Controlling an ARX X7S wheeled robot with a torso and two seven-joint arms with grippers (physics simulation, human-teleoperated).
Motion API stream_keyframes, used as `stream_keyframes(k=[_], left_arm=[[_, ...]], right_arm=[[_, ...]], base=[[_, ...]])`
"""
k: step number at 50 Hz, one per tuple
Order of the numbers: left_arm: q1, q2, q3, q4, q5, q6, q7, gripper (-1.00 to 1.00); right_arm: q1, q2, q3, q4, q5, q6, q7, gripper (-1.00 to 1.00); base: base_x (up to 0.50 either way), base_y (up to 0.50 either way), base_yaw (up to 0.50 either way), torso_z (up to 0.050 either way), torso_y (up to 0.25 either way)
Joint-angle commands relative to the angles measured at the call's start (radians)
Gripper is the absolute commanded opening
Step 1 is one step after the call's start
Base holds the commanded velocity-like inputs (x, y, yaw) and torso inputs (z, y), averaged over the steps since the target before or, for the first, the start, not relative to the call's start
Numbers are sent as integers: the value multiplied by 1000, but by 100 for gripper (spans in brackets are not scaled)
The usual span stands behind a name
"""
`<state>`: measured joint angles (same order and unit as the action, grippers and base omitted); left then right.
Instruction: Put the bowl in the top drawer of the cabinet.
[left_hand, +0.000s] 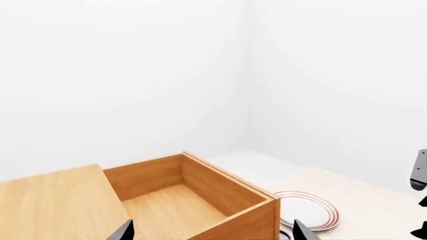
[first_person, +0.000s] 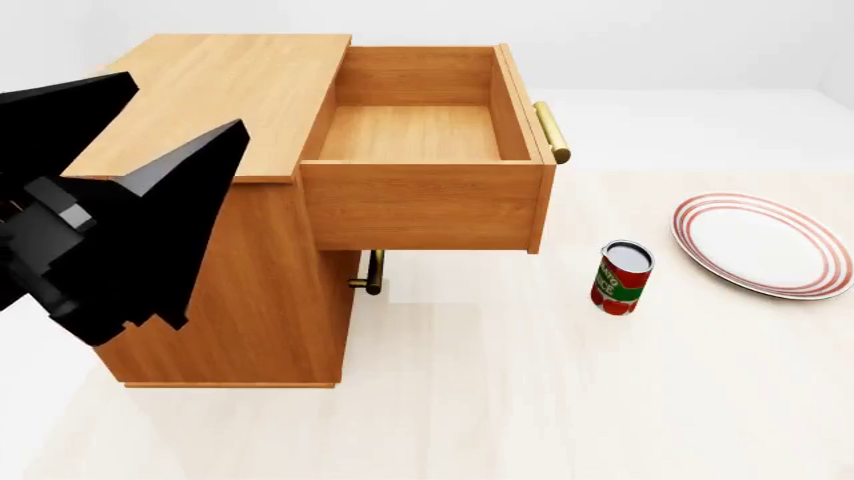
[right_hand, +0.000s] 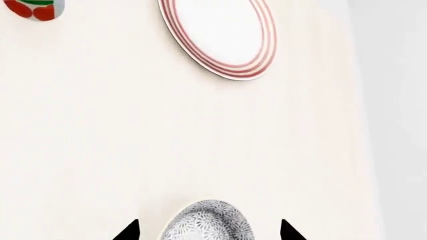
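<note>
Lighting you have: bright, even, diffuse, with no visible lamp and no glare. Shadows: soft and faint, one under the pulled-out top drawer (first_person: 424, 205) on the cabinet (first_person: 254, 290) front, and a slight one beside the can (first_person: 622, 277). Sharpness: your three views are crisp throughout, with no blur. Edges: no bending visible. White walls nearly wash out.

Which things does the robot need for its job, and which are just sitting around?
Needed:
bowl
top drawer, pulled open
cabinet

Just lying about:
red-rimmed plate
tomato can
</note>
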<state>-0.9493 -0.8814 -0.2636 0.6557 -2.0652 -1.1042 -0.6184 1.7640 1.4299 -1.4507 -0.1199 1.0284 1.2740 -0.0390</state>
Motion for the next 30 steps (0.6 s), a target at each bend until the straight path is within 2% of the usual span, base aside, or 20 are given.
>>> stream_keyframes(k=[1,30], left_arm=[[13,8,2,3,12,-2,9,100],[50,12,-10,10,26,-2,28,100]], right_arm=[[-85,16,-59,43,-7,-98,7,100],[-309,-61,-131,178,165,-282,189,100]], base=[[0,0,0,0,0],[0,0,0,0,0]])
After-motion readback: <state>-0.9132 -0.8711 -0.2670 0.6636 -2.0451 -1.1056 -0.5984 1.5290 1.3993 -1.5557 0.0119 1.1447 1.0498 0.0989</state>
